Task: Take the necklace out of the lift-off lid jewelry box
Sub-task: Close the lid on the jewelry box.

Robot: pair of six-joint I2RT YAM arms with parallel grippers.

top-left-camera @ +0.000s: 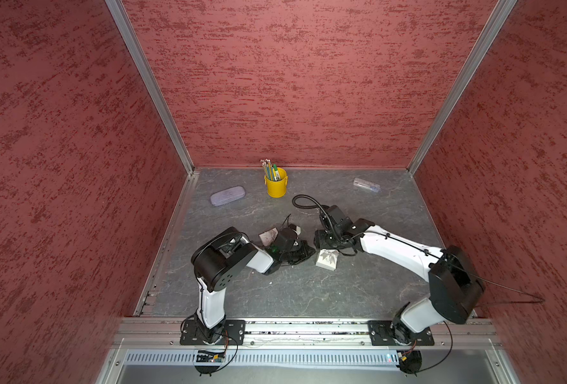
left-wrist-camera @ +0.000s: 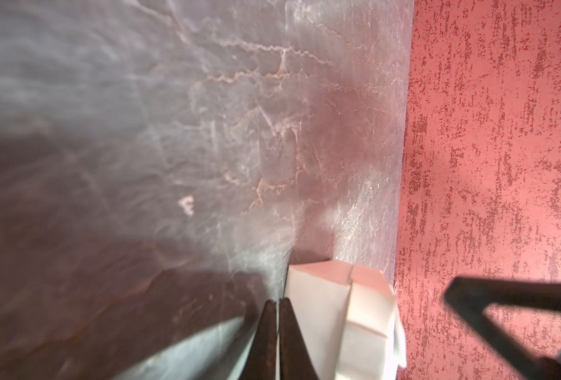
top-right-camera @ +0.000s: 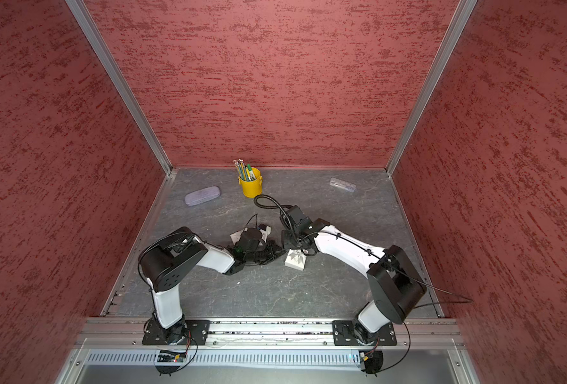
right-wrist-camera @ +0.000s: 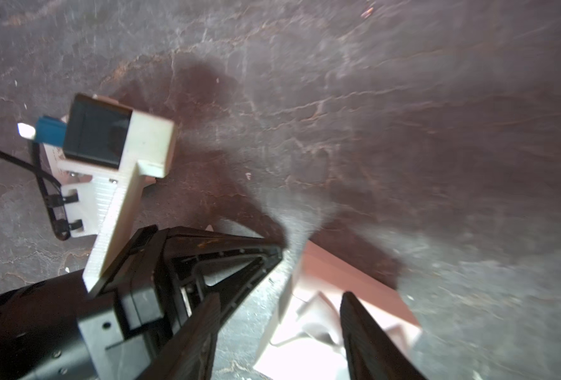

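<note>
The white lift-off lid jewelry box (top-left-camera: 326,260) (top-right-camera: 294,261), with a bow on its lid, sits mid-table in both top views. The necklace is hidden. My right gripper (top-left-camera: 325,246) (right-wrist-camera: 281,296) hovers just above the box, open, one of its fingers (right-wrist-camera: 358,329) over the lid and the other over the table beside it. My left gripper (top-left-camera: 309,253) (left-wrist-camera: 277,304) lies low on the table, shut and empty, its tips against the side of the box (left-wrist-camera: 335,312). In the right wrist view the left gripper (right-wrist-camera: 277,255) points at the box (right-wrist-camera: 305,342).
A yellow cup of pencils (top-left-camera: 276,187) stands at the back, a purple glasses case (top-left-camera: 227,195) back left, a clear tube (top-left-camera: 367,185) back right. A pale patterned piece (top-left-camera: 268,235) lies behind my left wrist. Red walls enclose three sides.
</note>
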